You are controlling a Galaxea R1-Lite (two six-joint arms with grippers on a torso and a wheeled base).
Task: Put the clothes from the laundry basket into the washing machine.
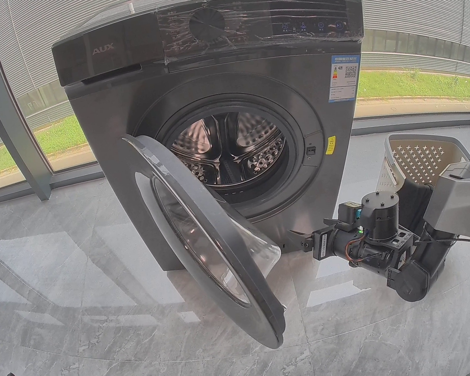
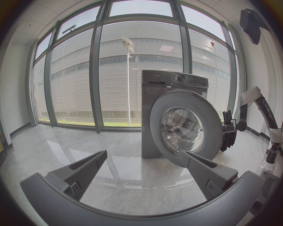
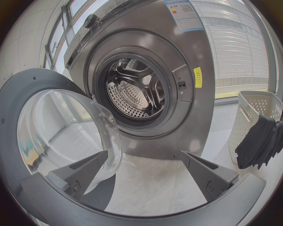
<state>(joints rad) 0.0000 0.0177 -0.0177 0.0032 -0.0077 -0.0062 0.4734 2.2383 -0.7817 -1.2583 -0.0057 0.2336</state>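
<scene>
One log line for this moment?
door open | drum empty | dark clothes on laundry basket rim | right hand open, empty | left hand open

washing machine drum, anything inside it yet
The drum shows only bare perforated metal and ribs, no clothes. Its lowest front part is hidden behind the door seal, so that part cannot be checked.

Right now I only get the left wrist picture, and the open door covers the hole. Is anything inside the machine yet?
Observer: No. In the head view the drum looks empty, just bare metal.
Operator: So where are the clothes?
Observer: A dark garment hangs over the edge of the laundry basket, which stands to the right of the washing machine.
</scene>
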